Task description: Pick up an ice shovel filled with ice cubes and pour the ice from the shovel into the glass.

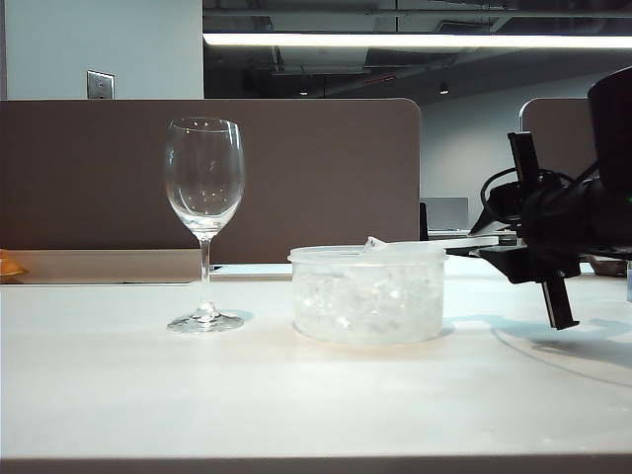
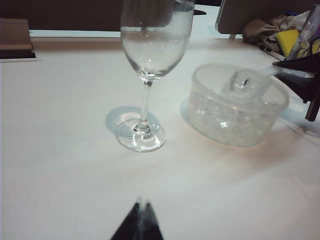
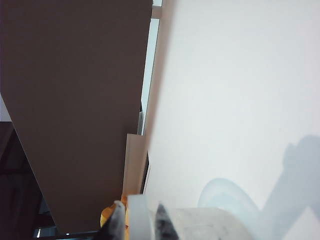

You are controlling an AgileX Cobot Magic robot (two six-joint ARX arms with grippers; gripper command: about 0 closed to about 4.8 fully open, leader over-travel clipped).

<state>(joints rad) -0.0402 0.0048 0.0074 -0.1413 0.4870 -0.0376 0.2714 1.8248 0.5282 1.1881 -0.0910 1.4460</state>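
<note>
The ice shovel [image 1: 434, 244] lies across the rim of a round plastic tub [image 1: 367, 326], its bowl [image 2: 244, 84] resting on the ice cubes [image 2: 225, 117] heaped inside. Its flat handle [image 3: 139, 217] sticks out towards my right gripper [image 1: 497, 244]. That gripper's two fingers are closed on the handle. The glass [image 1: 204, 188] stands upright and empty to the left of the tub. My left gripper [image 2: 141, 205] hovers over bare table in front of the glass, shut on nothing.
A brown partition [image 1: 296, 168] runs behind the table. An orange object [image 1: 8, 265] lies at the far left edge. Yellow and dark clutter [image 2: 287, 35] sits beyond the tub.
</note>
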